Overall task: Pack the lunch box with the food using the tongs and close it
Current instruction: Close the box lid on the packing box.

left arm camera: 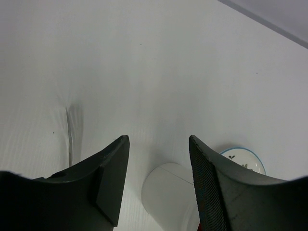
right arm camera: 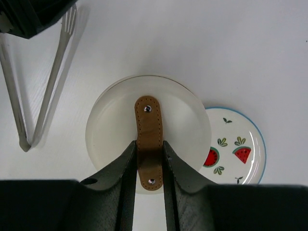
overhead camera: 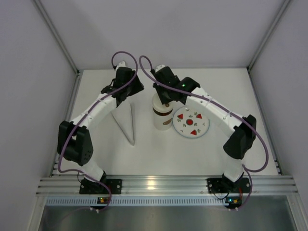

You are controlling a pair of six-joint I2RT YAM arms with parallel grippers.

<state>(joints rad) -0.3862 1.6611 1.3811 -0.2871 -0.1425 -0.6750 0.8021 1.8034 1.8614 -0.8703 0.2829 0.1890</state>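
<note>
The white lunch box (overhead camera: 162, 119) with its brown mark stands mid-table. Its side also shows low between the fingers in the left wrist view (left arm camera: 168, 192). My right gripper (right arm camera: 149, 143) is shut on the brown handle (right arm camera: 147, 122) of the round white lid (right arm camera: 110, 130). The lid is held just above the lunch box's mouth and hides all but its front. The metal tongs (overhead camera: 126, 122) (right arm camera: 48, 82) lie flat on the table to the left of the box. My left gripper (left arm camera: 159, 139) hangs open and empty above the table behind the tongs. A bit of the red food shows in the mouth below the lid.
A flat white plate (overhead camera: 191, 122) (right arm camera: 236, 149) with watermelon prints lies just right of the lunch box, with nothing on it. White walls close the table in at the back and on both sides.
</note>
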